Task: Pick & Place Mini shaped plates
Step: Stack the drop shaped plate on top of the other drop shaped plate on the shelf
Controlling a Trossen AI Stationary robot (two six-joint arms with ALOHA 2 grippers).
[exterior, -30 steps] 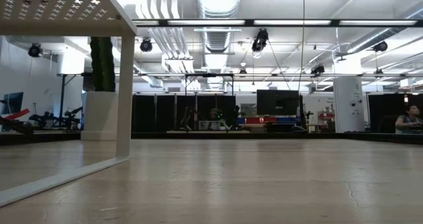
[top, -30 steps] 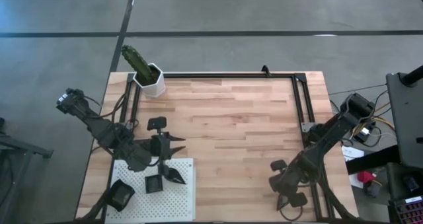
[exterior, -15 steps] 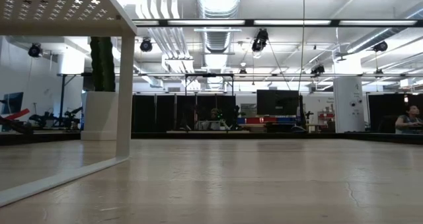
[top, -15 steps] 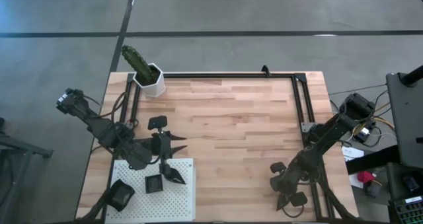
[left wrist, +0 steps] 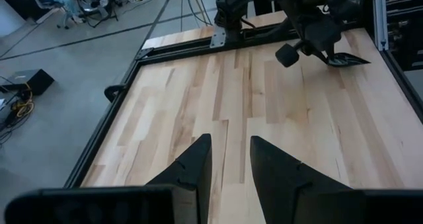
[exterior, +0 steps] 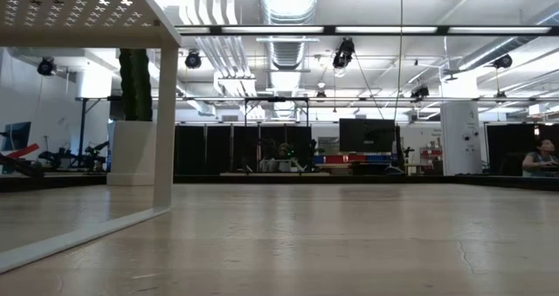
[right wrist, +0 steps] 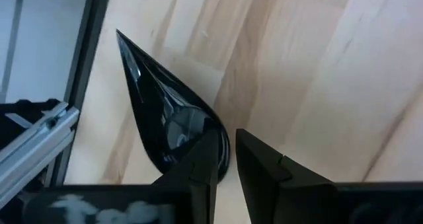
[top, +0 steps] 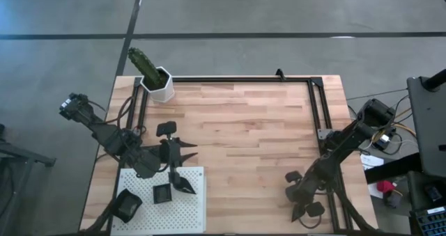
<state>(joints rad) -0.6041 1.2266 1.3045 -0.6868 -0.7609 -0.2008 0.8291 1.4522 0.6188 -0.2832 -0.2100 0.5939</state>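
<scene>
My right gripper (top: 305, 198) stands near the table's right near corner, pointing down, slightly open at the rim of a glossy black teardrop plate (right wrist: 165, 112). That plate also shows in the left wrist view, beside my right gripper (left wrist: 310, 49). My left gripper (left wrist: 228, 148) hovers at the far edge of the white perforated board (top: 143, 222); it is slightly open and empty. On the board lie a teardrop plate (top: 185, 185), a small square plate (top: 162, 193) and a larger dark plate (top: 127, 205). The low view shows no gripper. My right gripper does not yet pinch the teardrop plate; it is at its round end (right wrist: 215, 141), the rim between the two fingers, which come from above pointing down. The plate lies about level, its pointed tip (right wrist: 122, 37) toward the black rail. Whether it rests on the table I cannot tell.
A white hexagonal pot with a green cactus (top: 157, 83) stands at the far left corner. A black metal frame (top: 317, 104) runs along the far and right sides of the table. A small dark piece (top: 165, 129) lies beside my left arm. Bare wood (top: 244, 138) fills the middle.
</scene>
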